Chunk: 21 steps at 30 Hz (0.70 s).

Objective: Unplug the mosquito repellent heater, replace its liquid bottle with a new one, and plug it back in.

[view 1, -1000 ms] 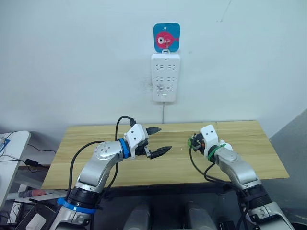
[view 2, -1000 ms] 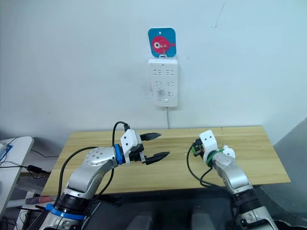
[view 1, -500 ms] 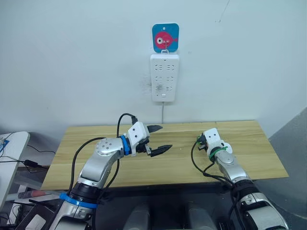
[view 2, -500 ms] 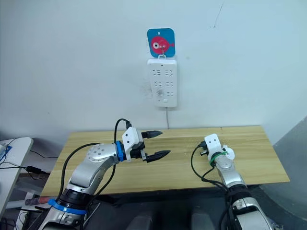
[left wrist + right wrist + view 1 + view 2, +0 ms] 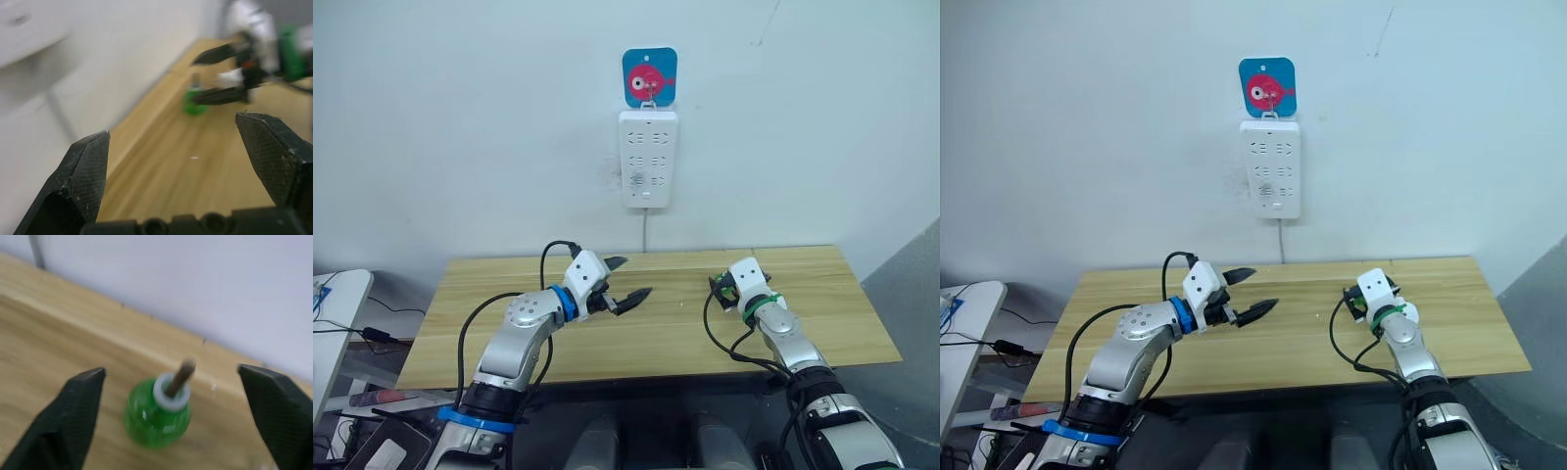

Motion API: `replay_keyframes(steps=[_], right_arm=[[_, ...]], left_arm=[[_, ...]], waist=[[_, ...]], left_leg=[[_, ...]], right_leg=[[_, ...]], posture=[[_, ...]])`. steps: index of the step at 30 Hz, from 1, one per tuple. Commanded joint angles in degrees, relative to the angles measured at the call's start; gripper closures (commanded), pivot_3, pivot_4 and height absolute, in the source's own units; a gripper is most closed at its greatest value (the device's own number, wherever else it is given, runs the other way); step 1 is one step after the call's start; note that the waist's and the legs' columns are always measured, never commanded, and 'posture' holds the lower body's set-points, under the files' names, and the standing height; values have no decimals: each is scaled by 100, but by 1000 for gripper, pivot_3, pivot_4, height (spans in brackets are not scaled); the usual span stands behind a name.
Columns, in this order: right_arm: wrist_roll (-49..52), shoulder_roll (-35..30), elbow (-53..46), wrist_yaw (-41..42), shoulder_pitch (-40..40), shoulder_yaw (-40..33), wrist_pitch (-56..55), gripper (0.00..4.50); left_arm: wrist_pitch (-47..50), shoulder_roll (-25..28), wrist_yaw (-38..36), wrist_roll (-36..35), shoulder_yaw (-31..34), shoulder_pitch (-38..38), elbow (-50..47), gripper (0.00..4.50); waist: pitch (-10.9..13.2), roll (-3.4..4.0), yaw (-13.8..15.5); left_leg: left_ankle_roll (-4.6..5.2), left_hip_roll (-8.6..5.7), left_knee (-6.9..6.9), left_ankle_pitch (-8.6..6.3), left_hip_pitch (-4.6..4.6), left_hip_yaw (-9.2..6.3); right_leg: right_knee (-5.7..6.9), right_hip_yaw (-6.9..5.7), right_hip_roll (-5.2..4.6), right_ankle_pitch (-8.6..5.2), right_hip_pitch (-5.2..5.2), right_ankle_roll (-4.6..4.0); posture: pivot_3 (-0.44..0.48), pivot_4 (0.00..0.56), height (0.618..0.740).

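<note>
Right wrist view: green liquid bottle [image 5: 157, 412] upright on wooden table [image 5: 58, 352], wick [image 5: 179, 377] leaning slightly, between wide-spread fingers [image 5: 73, 416] of right gripper [image 5: 718, 287], unheld. Left gripper [image 5: 628, 281] agape, empty, hovering over the table's middle. Farther back, white power strip [image 5: 647, 159] vertical on wall, under blue fish sign [image 5: 649, 76]. No legible writing anywhere.

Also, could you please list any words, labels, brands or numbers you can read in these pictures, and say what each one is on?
No text can be read.
Blue card on the wall: a pink cartoon picture, no words legible.
White power strip: no legible markings.
Green bottle: no label visible.
</note>
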Motion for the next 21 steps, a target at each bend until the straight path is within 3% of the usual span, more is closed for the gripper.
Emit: replay_keyframes(steps=[1,9,21], right_arm=[[38,-3,-1057,329,6,96,279,67],[556,62,-3100,1889,102,813,1966,67],[715,-135,-4557,3054,-342,1609,3570,67]], left_arm=[[-390,-135,786,140,565,354,284,0],[-1297,-626,2040,409,1164,844,1164,0],[-2811,-923,2444,639,1219,-423,4020,0]], waist=[[0,0,0],[16,-7,93],[222,-52,126]], left_leg=[[0,2,-1,0,-1,-3],[0,-4,5,-1,-3,-14],[-1,-6,7,0,-13,-27]], right_leg=[[0,-3,1,0,0,0],[-10,-16,-9,0,5,1],[-26,-31,-14,0,1,0]], posture=[[34,137,740],[37,175,740],[-9,254,740]])
